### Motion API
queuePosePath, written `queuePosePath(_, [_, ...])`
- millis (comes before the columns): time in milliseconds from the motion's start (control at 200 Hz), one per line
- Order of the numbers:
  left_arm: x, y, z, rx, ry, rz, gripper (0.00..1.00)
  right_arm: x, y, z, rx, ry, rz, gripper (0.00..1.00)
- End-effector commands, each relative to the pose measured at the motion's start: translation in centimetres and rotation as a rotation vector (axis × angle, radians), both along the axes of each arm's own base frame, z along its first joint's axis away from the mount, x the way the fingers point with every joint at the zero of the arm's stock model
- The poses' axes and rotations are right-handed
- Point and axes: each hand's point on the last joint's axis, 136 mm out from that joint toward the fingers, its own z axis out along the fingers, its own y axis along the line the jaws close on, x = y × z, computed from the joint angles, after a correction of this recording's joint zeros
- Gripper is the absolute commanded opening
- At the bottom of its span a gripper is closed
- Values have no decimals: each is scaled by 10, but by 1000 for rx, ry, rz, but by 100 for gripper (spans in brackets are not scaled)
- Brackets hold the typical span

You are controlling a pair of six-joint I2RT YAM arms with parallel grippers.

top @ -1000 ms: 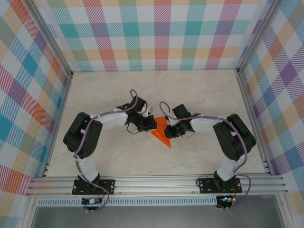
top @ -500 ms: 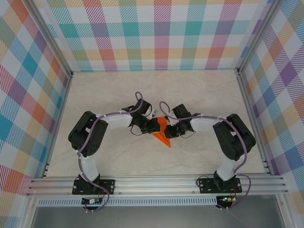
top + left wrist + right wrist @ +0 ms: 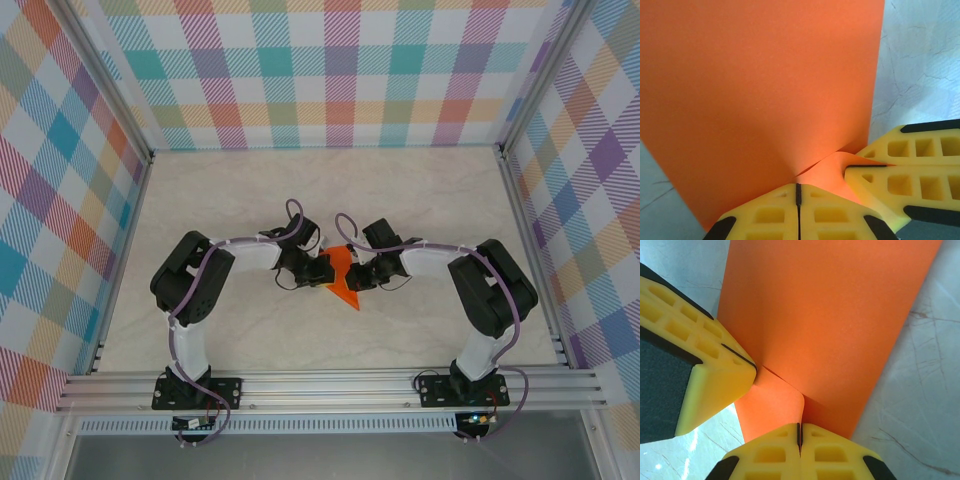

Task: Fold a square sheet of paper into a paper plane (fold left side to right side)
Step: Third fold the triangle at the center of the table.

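The square sheet of paper [image 3: 344, 291] is bright orange and folded to a pointed shape, its tip aimed at the near edge of the table's middle. My left gripper [image 3: 328, 270] is shut on its left side. My right gripper [image 3: 356, 276] is shut on its right side, only a few centimetres from the left one. In the left wrist view the paper [image 3: 765, 90] runs down into my shut left gripper [image 3: 798, 186], with the right gripper's yellow fingers [image 3: 920, 185] close by. In the right wrist view a raised fold of the paper [image 3: 830, 315] enters my shut right gripper [image 3: 800, 426], beside the left gripper's fingers [image 3: 695, 350].
The pale marble tabletop [image 3: 420, 200] is boxed in by plaid walls [image 3: 340, 80] at the back and both sides. An aluminium rail [image 3: 330, 385] carrying both arm bases crosses the near edge. Both arms bend inward, elbows out toward the side walls.
The left arm has lowered its gripper towards the table. The right arm has stayed put.
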Motion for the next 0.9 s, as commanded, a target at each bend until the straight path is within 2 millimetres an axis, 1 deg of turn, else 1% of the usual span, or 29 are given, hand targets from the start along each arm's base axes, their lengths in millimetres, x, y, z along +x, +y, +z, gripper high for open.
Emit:
queuePosePath(0, [-11,10,-21,58,21,-6,6,-22,-20,-28,-121,81,13,0])
queuePosePath(90, [-14,14,-28,75,31,-3,6,-19,-17,-22,-103,73,8,0])
queuePosePath(175, [-17,17,-35,86,41,1,6,-13,-9,-7,-62,54,-1,0])
queuePosePath(210, [-18,18,-37,86,47,3,6,-9,-7,2,-49,41,-9,6])
queuePosePath(275, [-19,19,-39,94,48,5,6,-1,-4,20,-32,13,-19,9])
queuePosePath(320, [-20,21,-40,100,48,7,5,4,-4,34,-30,-9,-30,13])
queuePosePath(360, [-20,22,-41,102,47,9,6,8,-7,45,-36,-31,-42,17])
queuePosePath(395, [-21,22,-41,101,47,7,5,11,-11,53,-52,-52,-55,24])
queuePosePath(410, [-20,21,-40,99,46,8,5,12,-13,56,-61,-58,-61,30])
queuePosePath(425, [-20,21,-41,98,47,9,5,12,-15,60,-67,-68,-65,32])
queuePosePath(530, [-20,20,-41,93,47,11,5,7,-27,75,-104,-92,-78,38])
queuePosePath(585, [-19,20,-40,92,43,13,5,0,-26,80,-79,-84,-66,38])
queuePosePath(620, [-18,20,-40,93,42,13,5,-7,-22,83,-45,-68,-56,36])
queuePosePath(725, [-18,20,-38,93,41,12,5,-30,2,85,115,17,-8,26])
queuePosePath(760, [-18,21,-39,96,40,13,5,-36,9,82,156,51,-1,22])
queuePosePath(795, [-18,21,-38,97,40,14,5,-42,16,78,192,93,10,20])
queuePosePath(850, [-18,21,-38,97,39,14,5,-49,23,68,209,145,23,18])
queuePosePath(895, [-18,21,-39,98,39,16,5,-51,25,59,202,167,22,18])
